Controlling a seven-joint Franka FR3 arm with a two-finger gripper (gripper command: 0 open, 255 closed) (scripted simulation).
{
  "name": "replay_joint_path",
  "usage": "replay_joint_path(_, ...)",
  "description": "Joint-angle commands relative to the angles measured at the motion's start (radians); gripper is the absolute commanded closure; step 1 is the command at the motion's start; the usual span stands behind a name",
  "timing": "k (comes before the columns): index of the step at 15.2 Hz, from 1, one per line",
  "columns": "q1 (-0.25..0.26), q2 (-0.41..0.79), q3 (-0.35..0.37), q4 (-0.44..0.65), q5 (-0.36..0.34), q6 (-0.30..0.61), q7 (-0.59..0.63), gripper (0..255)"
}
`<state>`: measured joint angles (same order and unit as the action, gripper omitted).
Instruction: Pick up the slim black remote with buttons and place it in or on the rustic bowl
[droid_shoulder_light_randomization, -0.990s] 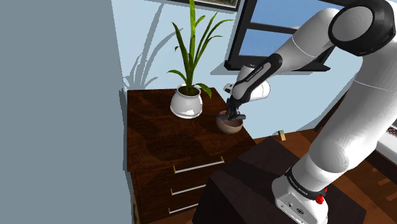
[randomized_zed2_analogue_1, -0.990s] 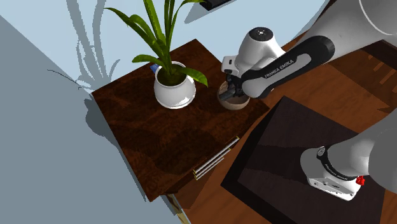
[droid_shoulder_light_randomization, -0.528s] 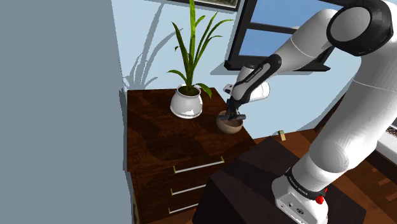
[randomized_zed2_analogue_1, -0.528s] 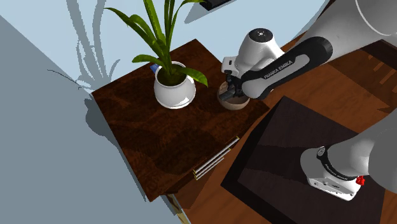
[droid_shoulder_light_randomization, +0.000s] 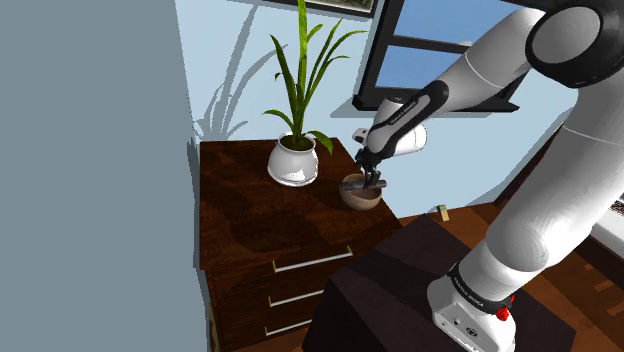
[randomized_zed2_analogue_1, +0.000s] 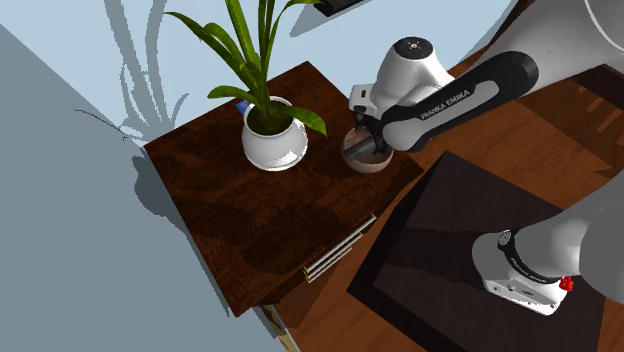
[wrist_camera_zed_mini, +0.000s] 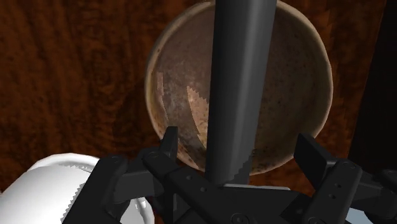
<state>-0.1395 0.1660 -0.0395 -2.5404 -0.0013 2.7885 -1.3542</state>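
- The gripper (wrist_camera_zed_mini: 240, 149) stood open, neither finger touching the black remote (wrist_camera_zed_mini: 238, 76) that lay between them.
- The remote lay across the brown bowl (wrist_camera_zed_mini: 289, 95) beneath.
- In the shoulder view, a white plant pot (droid_shoulder_light_randomization: 294, 162) stood at the bowl's 10 o'clock on the dresser (droid_shoulder_light_randomization: 240, 210).

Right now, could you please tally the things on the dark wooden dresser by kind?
Potted plant in a white pot: 1
Brown bowl: 1
Black remote, lying across the bowl: 1
Small blue thing behind the pot, mostly hidden: 1
Total: 4
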Motion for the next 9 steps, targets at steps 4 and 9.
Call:
replay_joint_path(4, 0.002, -0.096, -0.003, -0.01, -0.008, -0.087, 0.005, 0)
replay_joint_path(9, 0.002, -0.096, -0.003, -0.009, -0.008, -0.087, 0.005, 0)
